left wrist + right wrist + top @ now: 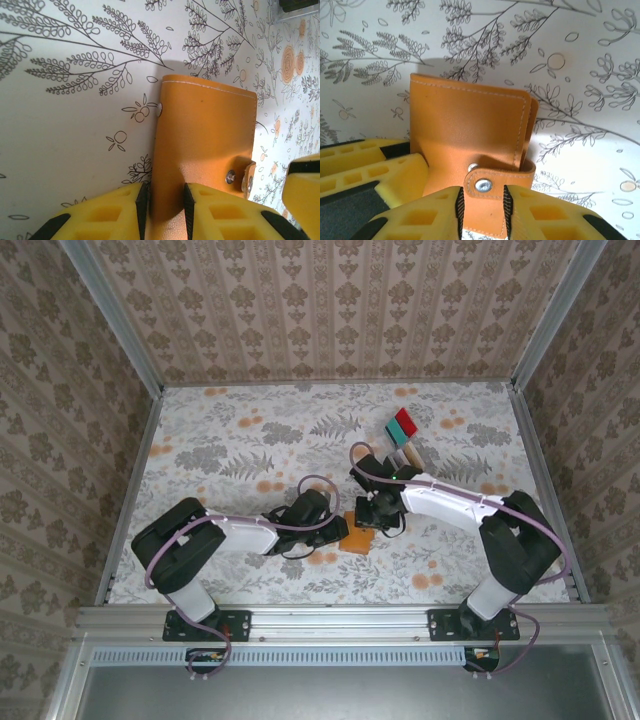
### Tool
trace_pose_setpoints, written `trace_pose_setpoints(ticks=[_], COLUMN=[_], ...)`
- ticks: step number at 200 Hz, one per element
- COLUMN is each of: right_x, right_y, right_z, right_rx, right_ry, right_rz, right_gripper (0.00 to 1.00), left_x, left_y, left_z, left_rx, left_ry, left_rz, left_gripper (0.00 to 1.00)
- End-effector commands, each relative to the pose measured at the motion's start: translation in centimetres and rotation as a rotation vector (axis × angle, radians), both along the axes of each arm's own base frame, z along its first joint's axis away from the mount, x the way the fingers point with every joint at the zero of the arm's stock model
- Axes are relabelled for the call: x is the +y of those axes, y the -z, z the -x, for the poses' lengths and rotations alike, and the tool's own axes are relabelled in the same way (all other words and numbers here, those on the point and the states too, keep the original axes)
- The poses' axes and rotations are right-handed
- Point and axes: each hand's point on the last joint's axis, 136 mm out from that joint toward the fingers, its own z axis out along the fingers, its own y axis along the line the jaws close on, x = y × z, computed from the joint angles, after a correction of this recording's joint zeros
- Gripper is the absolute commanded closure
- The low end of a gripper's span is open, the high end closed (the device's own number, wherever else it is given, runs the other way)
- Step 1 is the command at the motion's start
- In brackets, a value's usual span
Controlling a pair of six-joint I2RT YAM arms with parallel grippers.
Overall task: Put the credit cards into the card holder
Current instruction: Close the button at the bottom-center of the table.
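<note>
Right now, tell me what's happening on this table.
The left gripper is clamped on one edge of the orange card holder, mid-table. The right gripper straddles its snap strap; whether it pinches the strap is unclear. Red and teal cards lie farther back on the right, not yet inserted.

The floral table (230, 440) bears the credit cards (403, 426) toward the back, right of centre, the card holder (360, 542) nearer the front.
</note>
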Motion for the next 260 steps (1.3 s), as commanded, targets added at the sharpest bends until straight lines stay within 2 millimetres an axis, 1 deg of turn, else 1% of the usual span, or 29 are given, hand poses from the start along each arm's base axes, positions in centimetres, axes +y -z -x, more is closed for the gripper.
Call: trace_pose_setpoints(ticks=[1,30,53,65,77,92,109,143,175,191,234,260], right_x=[-0.2,0.4,-0.1,0.0,-0.1,-0.1,-0.1,-0.3,-0.5,-0.2,0.8,1.5], right_y=[0.2,1.0,1.7,1.9,2.1,2.1,2.1,1.8,1.0,0.5,-0.3,0.1], right_z=[0.0,0.0,0.2,0.4,0.5,0.5,0.5,0.5,0.4,0.3,0.1,0.1], right_rx=[0.010,0.028,0.049,0.053,0.057,0.056,0.052,0.042,0.015,-0.003,-0.027,-0.014], right_ry=[-0.019,-0.029,-0.032,-0.035,-0.035,-0.035,-0.037,-0.033,-0.027,-0.027,-0.028,-0.033], right_rz=[0.084,0.117,0.172,0.173,0.184,0.184,0.181,0.181,0.172,0.151,0.080,0.054], right_gripper=[0.69,0.68,0.68,0.68,0.69,0.74,0.80,0.88,0.96,1.00,1.00,1.00], left_x=[0.2,0.3,0.4,0.4,0.5,0.5,0.4,0.4,0.5,0.5,0.3,0.2], left_y=[0.2,0.2,0.2,0.2,0.2,0.2,0.3,0.3,0.4,0.4,0.4,0.3], left_z=[0.5,0.4,0.4,0.4,0.3,0.4,0.3,0.3,0.4,0.4,0.5,0.5], left_rx=[0.006,0.005,0.006,0.005,0.005,0.007,0.007,0.007,0.011,0.009,0.012,0.011], left_ry=[0.005,0.000,-0.005,-0.007,-0.009,-0.008,-0.007,-0.007,-0.008,-0.006,0.001,0.004], left_rz=[-0.010,-0.002,0.003,0.005,0.008,0.007,0.008,0.011,0.008,0.010,0.008,0.008], left_gripper=[0.72,0.72,0.71,0.72,0.72,0.72,0.72,0.72,0.71,0.71,0.71,0.71])
